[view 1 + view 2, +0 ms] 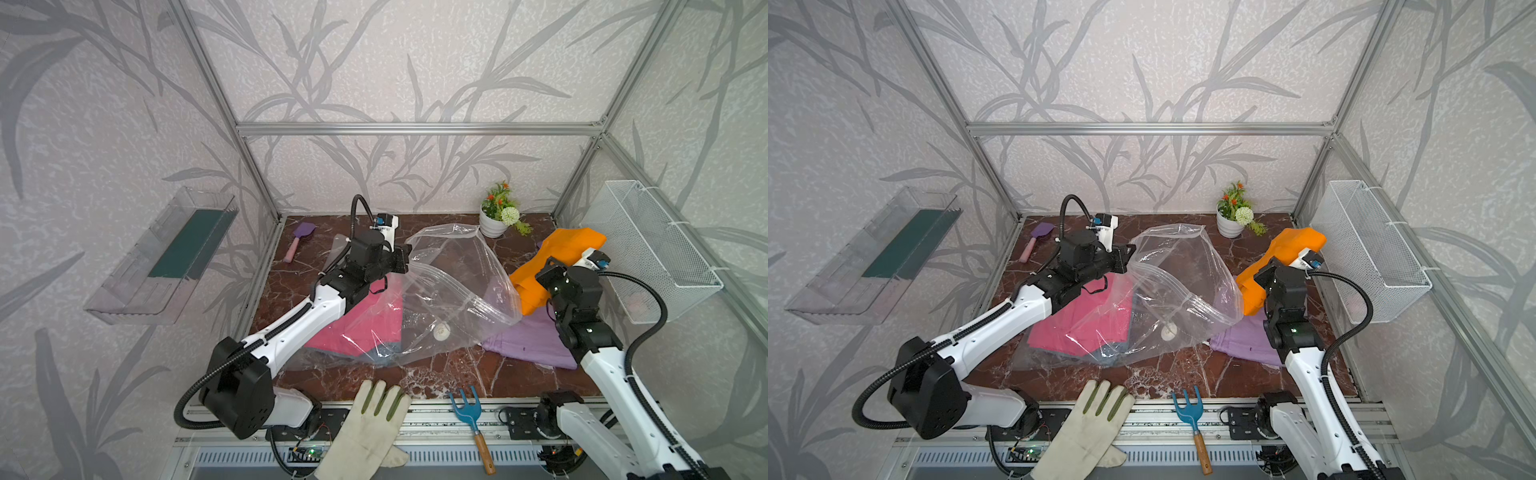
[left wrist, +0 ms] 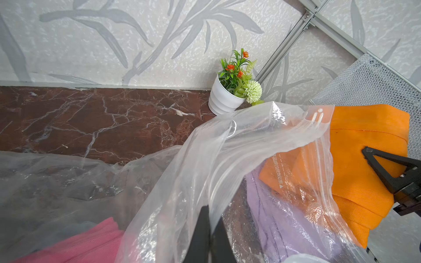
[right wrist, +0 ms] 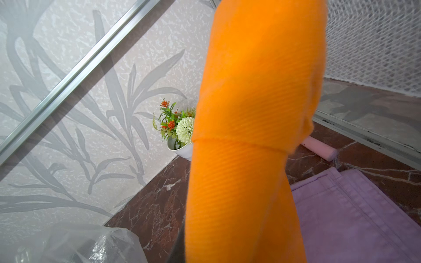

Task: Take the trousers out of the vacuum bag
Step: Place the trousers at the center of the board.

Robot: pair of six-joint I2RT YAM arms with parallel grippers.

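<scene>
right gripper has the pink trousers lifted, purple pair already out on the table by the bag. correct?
Colour is wrong. The right gripper has the orange trousers lifted, as both top views show; the purple pair is already out on the table by the vacuum bag.

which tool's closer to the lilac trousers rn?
Right. The right tool, shut on the orange trousers, hangs close above the lilac trousers; the left tool pinches the vacuum bag rim, across the bag from them.
</scene>
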